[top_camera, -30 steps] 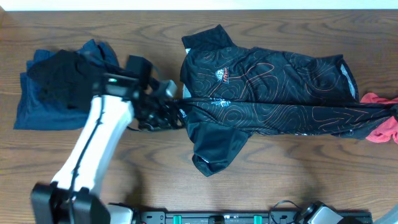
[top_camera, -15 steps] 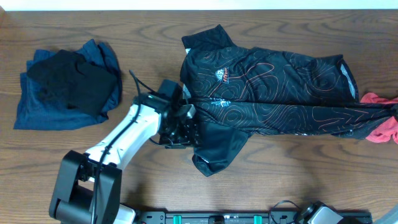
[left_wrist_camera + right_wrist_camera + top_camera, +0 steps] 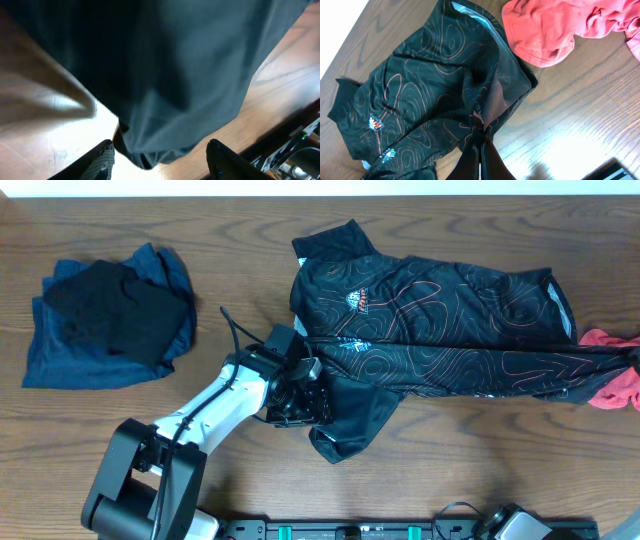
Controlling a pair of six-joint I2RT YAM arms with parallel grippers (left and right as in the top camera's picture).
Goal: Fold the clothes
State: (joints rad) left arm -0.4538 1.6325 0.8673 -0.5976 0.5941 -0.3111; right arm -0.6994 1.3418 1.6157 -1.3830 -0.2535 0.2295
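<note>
— Black sports shirt with orange contour lines (image 3: 430, 320): where is it?
— Spread across the middle and right of the brown wooden counter (image 3: 450, 470), with its lower sleeve at the left hand (image 3: 305, 405).
— Hands?
— The left hand's jaws stand apart astride that sleeve's hem. The right hand (image 3: 482, 160) is closed, pinching bunched shirt fabric.
— Nearby?
— A crumpled red garment (image 3: 612, 385) touches the shirt's right end. A blue-and-black clothing pile (image 3: 100, 325) lies upper left, well apart.

Table (image 3: 250, 290) lies open between dark pile (image 3: 105, 320) and black shirt (image 3: 440, 320); red garment (image 3: 612, 385) possibly overlaps.

Left tool (image 3: 305, 405) at sleeve (image 3: 352, 425) of black shirt (image 3: 440, 330), dark folded pile (image 3: 105, 320) well apart
</note>
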